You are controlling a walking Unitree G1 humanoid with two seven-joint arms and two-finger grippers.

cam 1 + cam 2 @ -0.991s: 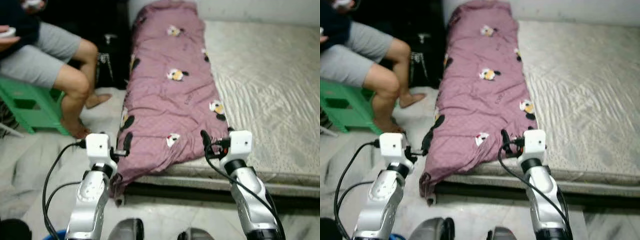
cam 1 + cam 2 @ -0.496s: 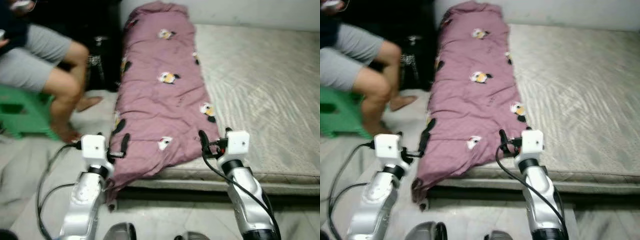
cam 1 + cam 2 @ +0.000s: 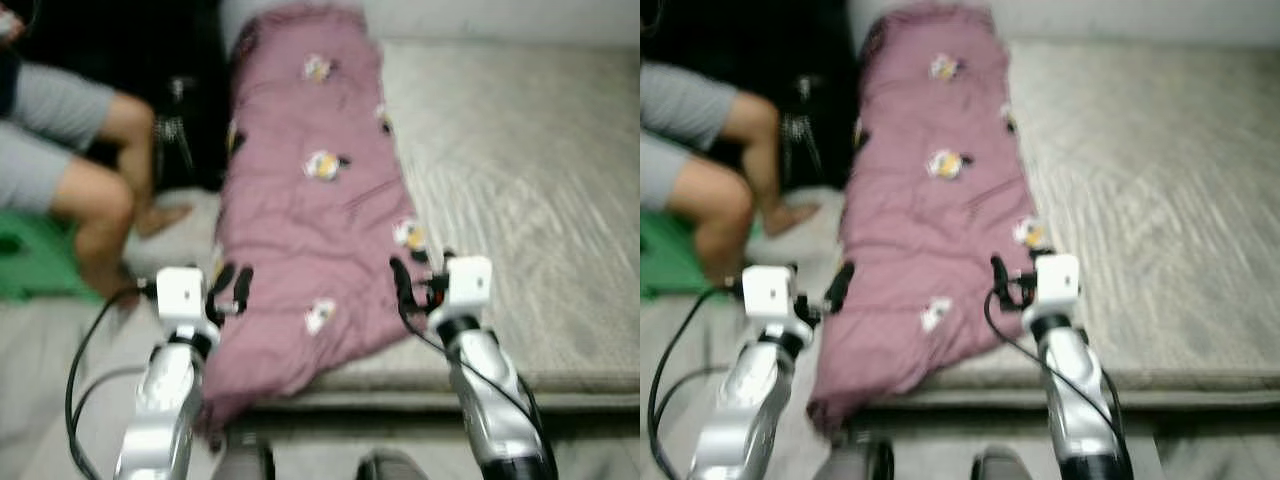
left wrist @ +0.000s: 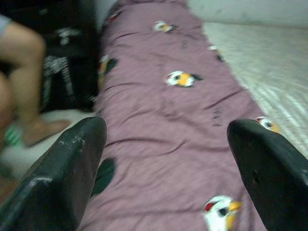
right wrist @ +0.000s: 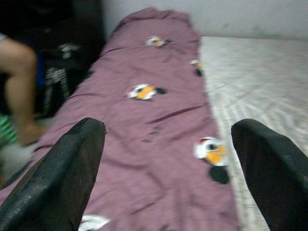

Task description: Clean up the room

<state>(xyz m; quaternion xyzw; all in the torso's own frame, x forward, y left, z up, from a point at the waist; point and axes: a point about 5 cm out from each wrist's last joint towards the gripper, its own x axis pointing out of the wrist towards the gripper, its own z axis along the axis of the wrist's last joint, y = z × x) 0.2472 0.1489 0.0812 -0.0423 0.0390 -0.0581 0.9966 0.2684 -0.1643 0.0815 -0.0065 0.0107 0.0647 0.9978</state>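
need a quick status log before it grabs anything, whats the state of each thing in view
left gripper: open, empty, raised over the near left end of the quilt
right gripper: open, empty, raised at the quilt's near right edge
pink quilt: laid out lengthwise along the mattress's left side, near corner hanging off
mattress: bare beside the quilt
person: seated on a green stool, feet on the floor
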